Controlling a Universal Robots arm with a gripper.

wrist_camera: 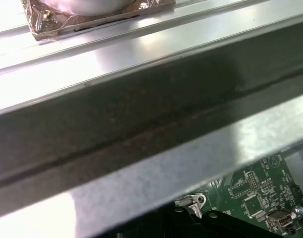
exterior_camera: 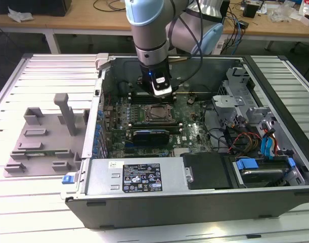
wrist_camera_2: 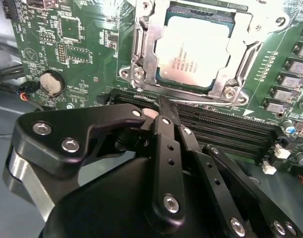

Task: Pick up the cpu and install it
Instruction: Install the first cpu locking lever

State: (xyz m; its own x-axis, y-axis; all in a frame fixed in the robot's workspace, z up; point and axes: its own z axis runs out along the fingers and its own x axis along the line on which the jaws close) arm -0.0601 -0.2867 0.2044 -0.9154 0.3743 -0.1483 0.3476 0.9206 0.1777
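- Gripper [wrist_camera_2: 163, 106] sits low centre in the second wrist view, fingers pinched together to a narrow tip, nothing held between them.
- Cpu [wrist_camera_2: 193, 52] lies flat in the socket frame [wrist_camera_2: 141, 54], upper centre of that frame, silvery top facing up; looks already seated.
- Key relation: the cpu lies just beyond the fingertip, up-frame and slightly right; tip hovers over the memory slots [wrist_camera_2: 215, 126] beside the socket's near edge, apparently not touching the chip.
- The cpu is square, so no long axis; edges line up with the frame.
- Exterior view: arm's gripper [exterior_camera: 161, 90] hangs inside the open computer case [exterior_camera: 205, 197], upper centre, right above the socket frame [exterior_camera: 157, 114].
- Grey tray [exterior_camera: 43, 139] sits at left of frame, well apart from the arm.
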